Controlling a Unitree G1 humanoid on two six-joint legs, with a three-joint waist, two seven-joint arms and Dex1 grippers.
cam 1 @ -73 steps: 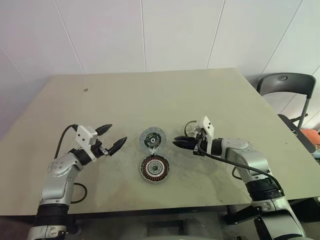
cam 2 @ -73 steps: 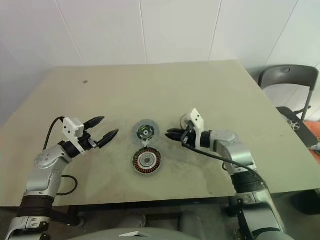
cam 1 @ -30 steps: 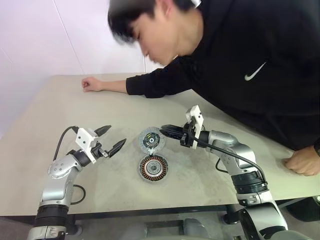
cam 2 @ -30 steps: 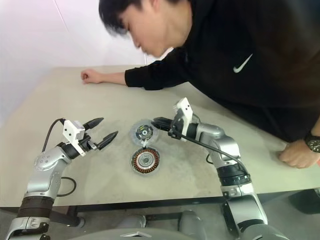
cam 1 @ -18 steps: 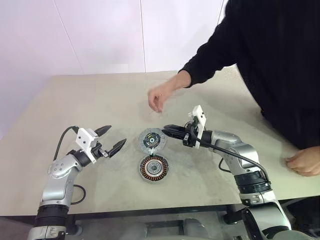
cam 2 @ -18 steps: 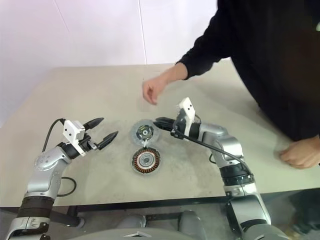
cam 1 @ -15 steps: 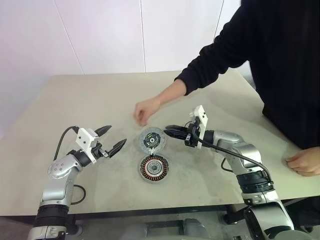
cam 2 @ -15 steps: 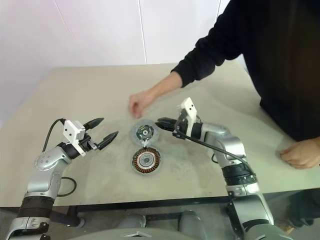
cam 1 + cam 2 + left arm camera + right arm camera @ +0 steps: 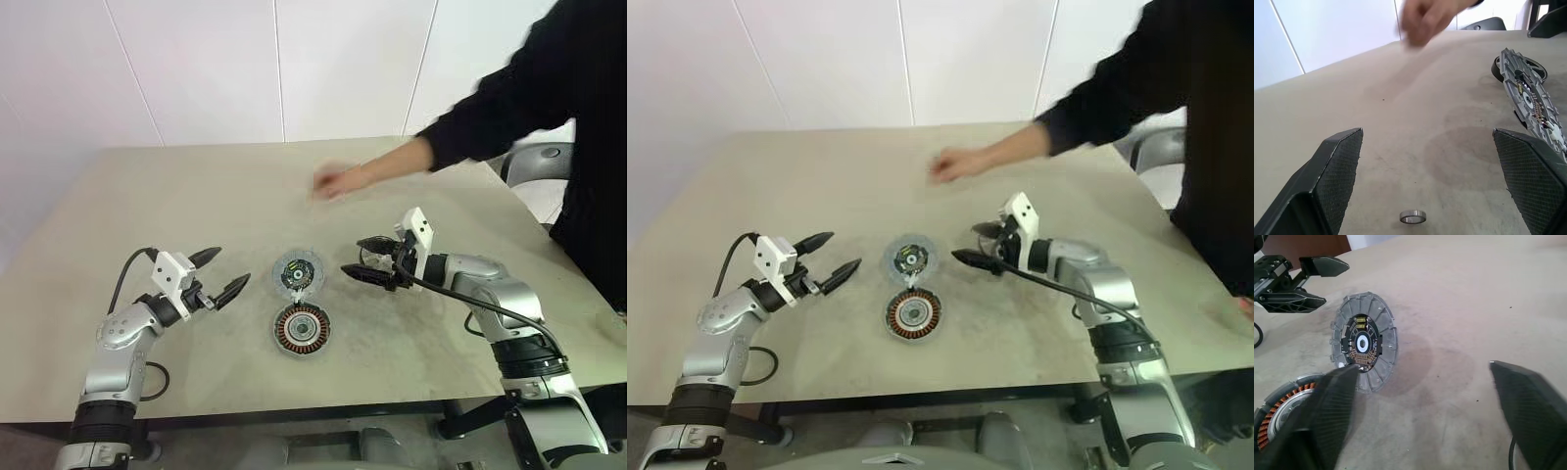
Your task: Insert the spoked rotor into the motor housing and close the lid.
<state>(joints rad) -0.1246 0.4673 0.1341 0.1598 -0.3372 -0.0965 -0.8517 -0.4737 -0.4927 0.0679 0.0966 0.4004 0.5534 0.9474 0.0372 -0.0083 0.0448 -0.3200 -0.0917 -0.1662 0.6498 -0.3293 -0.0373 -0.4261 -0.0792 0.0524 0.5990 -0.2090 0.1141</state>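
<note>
A beige table (image 9: 196, 196) with a scuffed, stained top carries the parts. A person in a black sleeve (image 9: 490, 117) reaches over its far side, the blurred hand (image 9: 333, 182) above the tabletop and well apart from the parts. A dark chair (image 9: 534, 162) stands past the table's far right corner.

The left gripper (image 9: 217, 274) hovers left of the parts with its two black fingers spread wide and nothing between them. The right gripper (image 9: 364, 259) sits to the right of the lid, pointing toward it, its fingers likewise parted and holding nothing.

The motor housing (image 9: 302, 328) lies flat near the table's front middle, copper windings around a silvery hub. Just behind it, touching or nearly touching its rim, lies the lid (image 9: 298, 271), a grey ribbed disc whose centre shows a small circuit board with green. The spoked rotor (image 9: 1520, 68) rests on the table behind the lid as the left wrist view shows it, near the right gripper. A small metal ring (image 9: 1413, 216) lies on the table between the left gripper's fingers, seen in the left wrist view
</note>
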